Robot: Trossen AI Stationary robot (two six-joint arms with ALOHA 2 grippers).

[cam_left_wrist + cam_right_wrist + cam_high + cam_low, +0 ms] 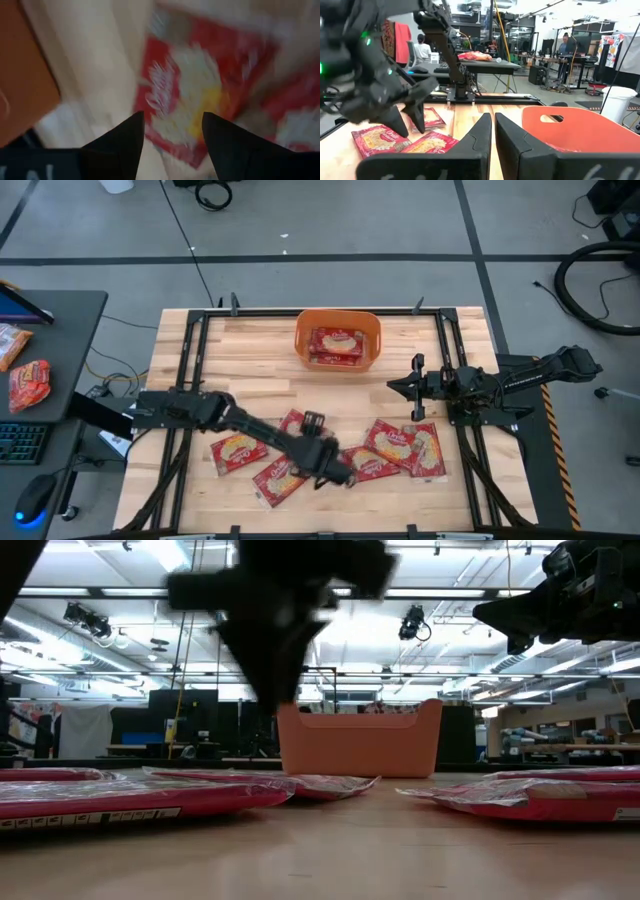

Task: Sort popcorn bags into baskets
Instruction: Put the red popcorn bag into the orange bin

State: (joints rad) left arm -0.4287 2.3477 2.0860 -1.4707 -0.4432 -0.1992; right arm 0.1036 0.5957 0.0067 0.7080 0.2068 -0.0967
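Several red popcorn bags lie flat along the table's near side (392, 442), (238, 450); more lie inside the orange tub (372, 340) at the far middle. My left gripper (343, 473) is open and hangs above one bag (190, 100), not touching. In the low view it (275, 690) stands clear of the tabletop in front of the tub (360, 740). My right gripper (400, 385) is shut and hovers right of the tub, pointing toward the table's left; its wrist view (493, 125) shows the tub (580, 130) and bags (430, 142).
Black frame rails (190, 350) run along the table's left and right sides. A side table at the left (60, 310) holds snack packets (30, 380), a keyboard and a mouse. Bare wood lies between the tub and the bags. People stand in the room beyond (422, 47).
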